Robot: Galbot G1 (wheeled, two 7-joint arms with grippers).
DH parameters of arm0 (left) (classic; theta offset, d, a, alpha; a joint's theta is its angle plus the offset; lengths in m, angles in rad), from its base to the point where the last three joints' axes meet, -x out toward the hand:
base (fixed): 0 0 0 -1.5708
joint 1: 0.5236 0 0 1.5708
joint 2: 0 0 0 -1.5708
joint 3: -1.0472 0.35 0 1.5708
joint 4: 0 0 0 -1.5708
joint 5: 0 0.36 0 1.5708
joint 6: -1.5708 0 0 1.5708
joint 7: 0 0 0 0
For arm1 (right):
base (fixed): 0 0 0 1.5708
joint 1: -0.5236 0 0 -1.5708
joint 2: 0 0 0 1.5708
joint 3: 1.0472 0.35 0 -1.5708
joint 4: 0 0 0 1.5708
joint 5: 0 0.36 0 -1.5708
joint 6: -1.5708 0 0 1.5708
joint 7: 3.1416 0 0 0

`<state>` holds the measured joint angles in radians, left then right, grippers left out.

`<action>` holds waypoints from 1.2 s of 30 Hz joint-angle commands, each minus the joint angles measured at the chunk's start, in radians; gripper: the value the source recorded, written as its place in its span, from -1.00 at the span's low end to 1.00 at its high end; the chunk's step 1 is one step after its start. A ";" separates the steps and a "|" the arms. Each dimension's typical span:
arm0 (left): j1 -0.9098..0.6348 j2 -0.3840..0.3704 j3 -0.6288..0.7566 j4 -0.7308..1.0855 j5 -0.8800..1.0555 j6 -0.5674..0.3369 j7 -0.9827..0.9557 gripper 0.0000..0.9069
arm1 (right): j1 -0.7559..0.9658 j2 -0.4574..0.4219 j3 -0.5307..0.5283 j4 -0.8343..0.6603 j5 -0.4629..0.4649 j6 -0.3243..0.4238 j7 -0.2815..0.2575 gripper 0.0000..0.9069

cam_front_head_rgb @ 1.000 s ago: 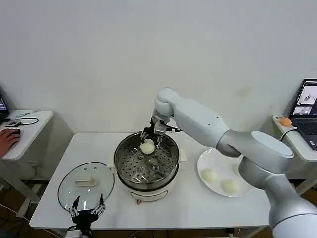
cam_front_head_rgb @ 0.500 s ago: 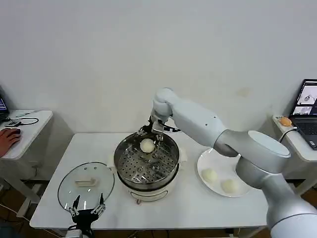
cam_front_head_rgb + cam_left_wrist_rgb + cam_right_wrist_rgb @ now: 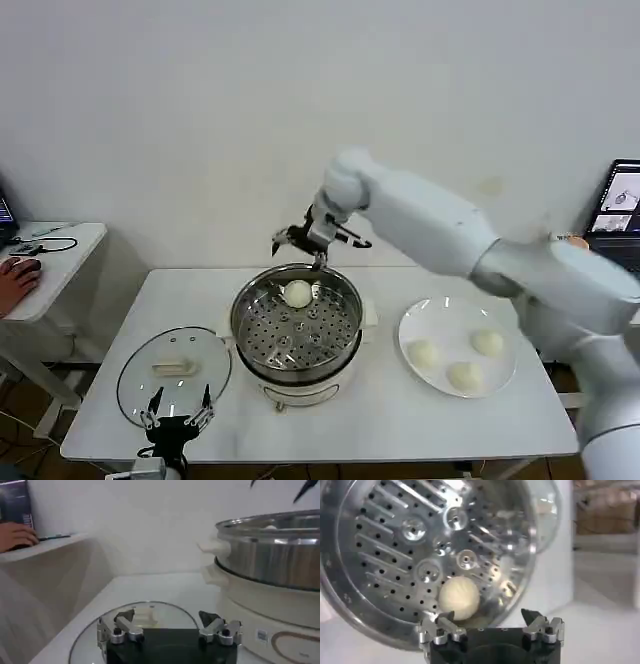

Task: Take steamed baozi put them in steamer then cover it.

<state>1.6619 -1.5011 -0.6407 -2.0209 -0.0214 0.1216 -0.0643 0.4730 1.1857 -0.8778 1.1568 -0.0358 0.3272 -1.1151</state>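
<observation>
1. The right claw point(image 3: 298, 241) hangs above the far rim of the steamer point(image 3: 296, 330), its fingers spread wide apart and holding nothing.
2. In the right wrist view the same claw point(image 3: 492, 622) looks down at a slant into the pot, both fingertips clear of the bun below.
3. One steamed baozi point(image 3: 298, 294) lies on the perforated tray inside the steamer, toward the far side, touching neither claw.
4. The steamer stands uncovered at the middle of the white counter point(image 3: 380, 410), on its pale base.
5. Three more baozi point(image 3: 463, 375) lie on a white plate point(image 3: 440, 315) on the counter, to the robot's right of the steamer and apart from it.
6. The cover point(image 3: 174, 374) lies flat on the counter to the robot's left of the steamer, handle up.
7. The left claw point(image 3: 177, 417) waits at the near edge of the counter, just beside the cover's near rim, fingers open and empty.
8. In the left wrist view that claw point(image 3: 170, 627) sits low over the glass cover point(image 3: 145, 615), with the steamer wall point(image 3: 272, 555) beyond it.
</observation>
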 commanded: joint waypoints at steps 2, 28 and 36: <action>-0.004 0.013 0.001 -0.027 -0.013 0.008 0.009 1.00 | 0.161 -0.356 -0.071 0.267 0.346 -0.504 -0.088 1.00; 0.010 0.023 0.014 -0.063 -0.013 0.019 0.006 1.00 | -0.488 -0.595 0.153 0.388 0.000 -0.878 -0.163 1.00; 0.009 0.017 0.005 -0.035 -0.013 0.018 0.005 1.00 | -0.569 -0.478 0.216 0.269 -0.156 -0.822 -0.145 1.00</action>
<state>1.6690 -1.4858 -0.6344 -2.0701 -0.0340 0.1402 -0.0586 0.0673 0.6495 -0.7434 1.4948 -0.0159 -0.4895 -1.2522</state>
